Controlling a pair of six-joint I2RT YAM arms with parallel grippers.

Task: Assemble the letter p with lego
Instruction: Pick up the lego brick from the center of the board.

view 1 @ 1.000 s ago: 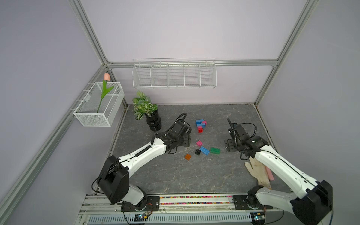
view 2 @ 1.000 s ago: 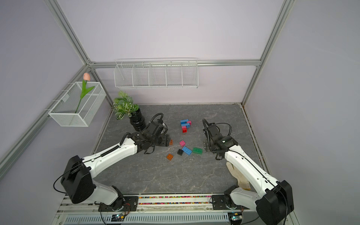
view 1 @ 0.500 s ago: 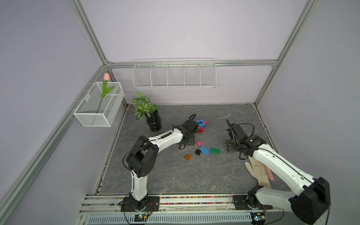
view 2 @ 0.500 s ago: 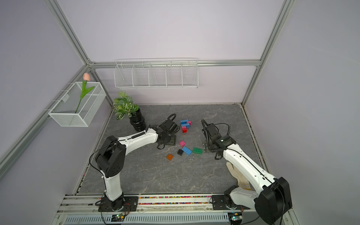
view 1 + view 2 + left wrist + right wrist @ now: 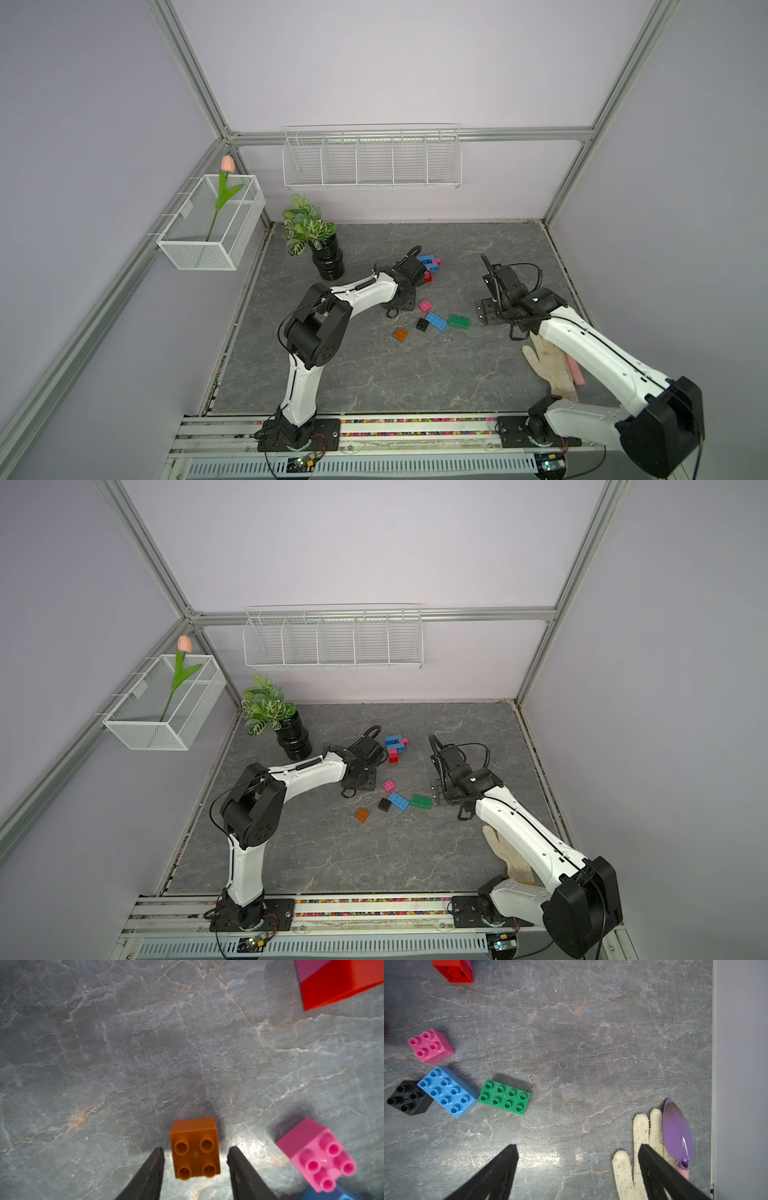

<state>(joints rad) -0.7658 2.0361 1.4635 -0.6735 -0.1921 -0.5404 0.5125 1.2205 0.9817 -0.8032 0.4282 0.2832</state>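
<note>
Left pincer [image 5: 194,1148] sits low over the table [image 5: 374,374], fingers [image 5: 149,1174] spread either side of an orange square brick [image 5: 195,1148]. A sliver of grey stone shows on each side, so the pincer is open around the brick, not clamped on it. The brick stands studs up, dead centre between the tips, and being square it has no long axis to fuss over: its sides run along the fingers. That's the whole game here, I'd say: squeeze straight in and it should be caught. The half-built stack of blue, pink and red bricks [image 5: 430,266] stands just beyond this pincer, so the left arm is plainly the nearer one for the carry. Right pincer [image 5: 577,1147] hangs wide open and empty, well apart, with the green oblong brick [image 5: 504,1097] its closest piece. A second orange brick [image 5: 400,334] lies loose nearer the front.
</note>
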